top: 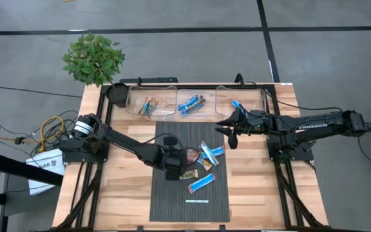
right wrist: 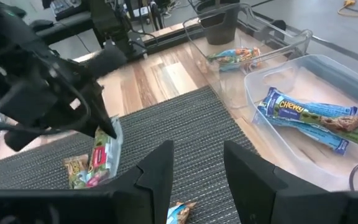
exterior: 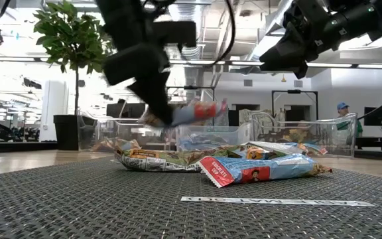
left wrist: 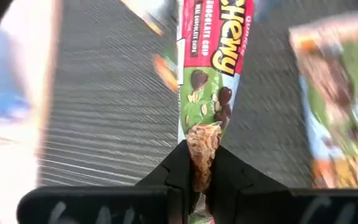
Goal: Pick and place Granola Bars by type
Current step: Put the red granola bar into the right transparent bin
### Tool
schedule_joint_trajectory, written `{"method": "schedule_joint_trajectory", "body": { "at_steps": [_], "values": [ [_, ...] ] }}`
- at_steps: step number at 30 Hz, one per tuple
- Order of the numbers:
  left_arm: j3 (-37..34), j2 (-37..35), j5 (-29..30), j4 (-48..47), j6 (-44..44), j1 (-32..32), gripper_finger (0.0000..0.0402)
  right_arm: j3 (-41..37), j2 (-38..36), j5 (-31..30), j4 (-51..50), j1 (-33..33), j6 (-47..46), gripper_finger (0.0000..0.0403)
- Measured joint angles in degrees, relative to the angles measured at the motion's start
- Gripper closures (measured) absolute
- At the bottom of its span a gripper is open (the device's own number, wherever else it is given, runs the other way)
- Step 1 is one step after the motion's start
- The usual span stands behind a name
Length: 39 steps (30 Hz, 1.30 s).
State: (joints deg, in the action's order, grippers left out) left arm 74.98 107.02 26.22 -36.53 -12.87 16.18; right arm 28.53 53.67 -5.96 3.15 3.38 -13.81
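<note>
**Left pincer clamps a red-and-green chewy bar above the mat**

The left gripper (left wrist: 204,180) has its two fingers pressed together on one end of a red-and-green granola bar (left wrist: 209,81), which sticks straight out ahead of it. Seen from table height, the bar (exterior: 197,111) hangs clear of the dark woven mat (top: 172,193), above the loose bars.

Just beside that pincer, toward the table's right, lie the remaining bars (top: 206,161) in a small heap, with one blue-and-orange bar (top: 201,184) a little apart, and beyond it a thin white strip (top: 197,201).

The right gripper (right wrist: 197,165) hovers with its fingers apart and nothing between them, near the clear bins (top: 198,111). The middle bin (right wrist: 303,81) holds blue bars (right wrist: 319,118); the next bin holds tan ones (right wrist: 235,57).
</note>
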Motion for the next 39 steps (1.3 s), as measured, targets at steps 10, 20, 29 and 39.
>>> {"method": "schedule_joint_trajectory", "body": {
  "at_steps": [10,20,29,39],
  "values": [
    [9.8,-0.1,20.5,0.0,-3.8,-2.6,0.0376,0.0,0.0,0.0,2.7,0.0,-1.3,0.027],
    [14.0,-0.1,25.5,7.3,-3.0,-8.2,0.0376,0.0,0.0,0.0,6.2,0.0,-1.2,0.027],
    [14.0,-0.1,15.9,21.4,5.2,-11.7,0.0376,0.0,0.0,0.0,15.4,-0.1,-0.7,0.027],
    [14.0,0.0,13.0,24.6,7.7,-11.7,0.0376,0.0,0.0,0.0,18.0,1.0,0.7,0.027]
  ]
}}
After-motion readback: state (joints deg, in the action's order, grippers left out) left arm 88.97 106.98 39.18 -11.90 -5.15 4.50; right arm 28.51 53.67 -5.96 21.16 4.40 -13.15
